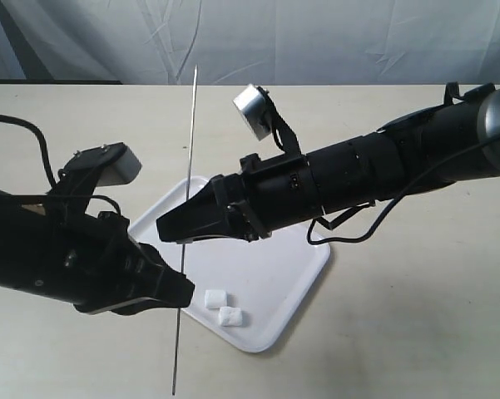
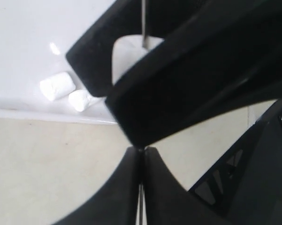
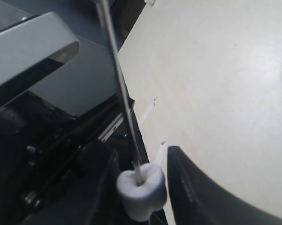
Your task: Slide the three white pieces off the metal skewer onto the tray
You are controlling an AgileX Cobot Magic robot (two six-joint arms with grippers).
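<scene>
The metal skewer (image 1: pixel 192 133) stands nearly upright over the tray's (image 1: pixel 291 274) left edge. My left gripper (image 1: pixel 185 293) is shut on its lower part, and the jaws pinch the rod (image 2: pixel 141 206) in the left wrist view. One white piece (image 3: pixel 141 190) is threaded on the skewer (image 3: pixel 117 79), just above that grip. My right gripper (image 1: pixel 168 229) is open around this piece (image 2: pixel 131 51), one finger against it and the other (image 3: pixel 192 192) a sliver away. Two white pieces (image 1: pixel 215 298) (image 1: pixel 230 316) lie side by side on the tray (image 2: pixel 28 28).
The beige table (image 1: pixel 416 316) runs around the tray, with a pale cloth backdrop (image 1: pixel 316 41) behind it. A black cable (image 1: pixel 349 231) loops under the right arm. The skewer's lower tip (image 1: pixel 174 389) hangs beyond the tray, near the table's front.
</scene>
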